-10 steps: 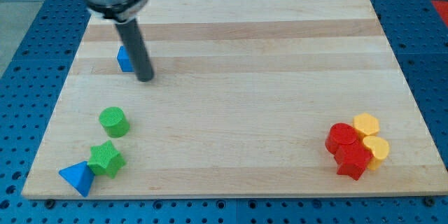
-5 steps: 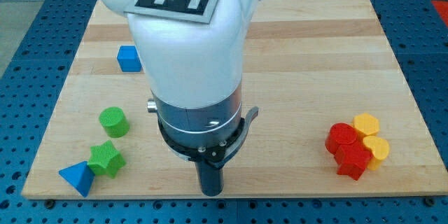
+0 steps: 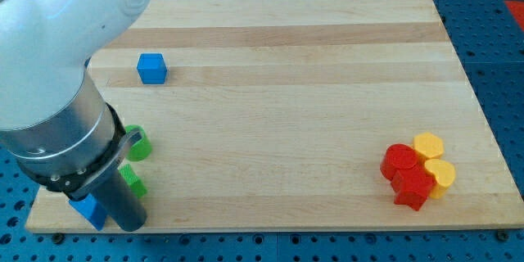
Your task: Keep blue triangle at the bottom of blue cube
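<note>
Down at the view's bottom left, my tip (image 3: 131, 223) sits just right of the blue triangle (image 3: 87, 210), which is half hidden by the arm and lies close to the table (image 3: 286, 90) edge. No pincer exists on this rig, so none shows. The triangle lies well below the blue cube (image 3: 151, 69), slightly to the cube's left, so the tip seems placed to guard or nudge it. Between them, a green cylinder (image 3: 139, 145) and another green block (image 3: 133, 182) crowd the path. Rightward the table is open until the red (image 3: 404, 175) and yellow (image 3: 434, 160) cluster.
</note>
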Available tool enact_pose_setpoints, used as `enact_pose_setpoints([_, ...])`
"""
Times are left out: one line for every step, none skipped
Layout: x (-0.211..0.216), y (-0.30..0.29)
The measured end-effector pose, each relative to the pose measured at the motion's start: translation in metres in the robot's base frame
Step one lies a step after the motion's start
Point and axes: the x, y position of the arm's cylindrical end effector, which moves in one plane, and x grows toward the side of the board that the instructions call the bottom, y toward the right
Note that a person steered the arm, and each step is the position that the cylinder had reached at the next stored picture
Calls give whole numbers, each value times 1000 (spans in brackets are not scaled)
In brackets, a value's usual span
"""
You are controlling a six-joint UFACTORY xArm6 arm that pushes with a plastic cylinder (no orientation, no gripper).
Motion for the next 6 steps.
enact_pose_setpoints([1, -2])
enact_pose_setpoints([1, -21])
enact_pose_setpoints([1, -34])
enact_pose_setpoints([1, -61])
enact_pose_setpoints([1, -86])
enact_pose_setpoints([1, -90])
